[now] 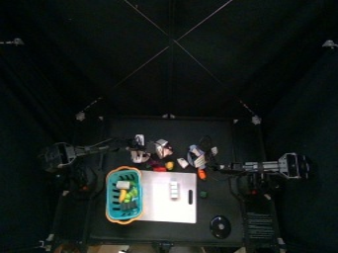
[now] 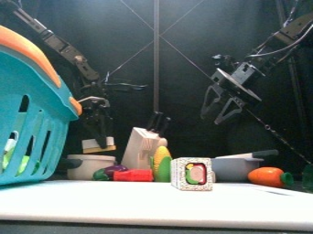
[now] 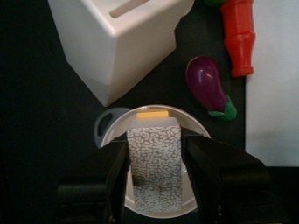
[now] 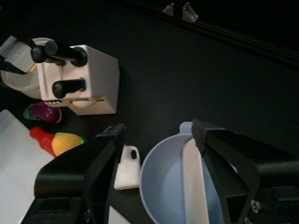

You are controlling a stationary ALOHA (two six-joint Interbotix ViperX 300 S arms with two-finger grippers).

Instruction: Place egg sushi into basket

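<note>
The egg sushi [image 3: 155, 162], a speckled rice block with a yellow strip at one end, lies between the jaws of my left gripper [image 3: 158, 149], over a white bowl [image 3: 107, 129]. The jaws are closed on either side of it, gripping its sides. The teal basket [image 1: 109, 188] with an orange rim sits at the table's front left and looms large at the left of the front view, basket [image 2: 31, 110]. My right gripper [image 4: 156, 131] hangs open over a grey-blue bowl [image 4: 176, 184] on the right side, holding nothing.
A white board [image 1: 173, 195] lies beside the basket, with a roll sushi [image 2: 192, 174] standing on it. A knife block [image 3: 117, 44], an eggplant [image 3: 211, 83] and a red bottle [image 3: 239, 39] crowd the area around the left gripper. A carrot [image 2: 266, 176] lies to the right.
</note>
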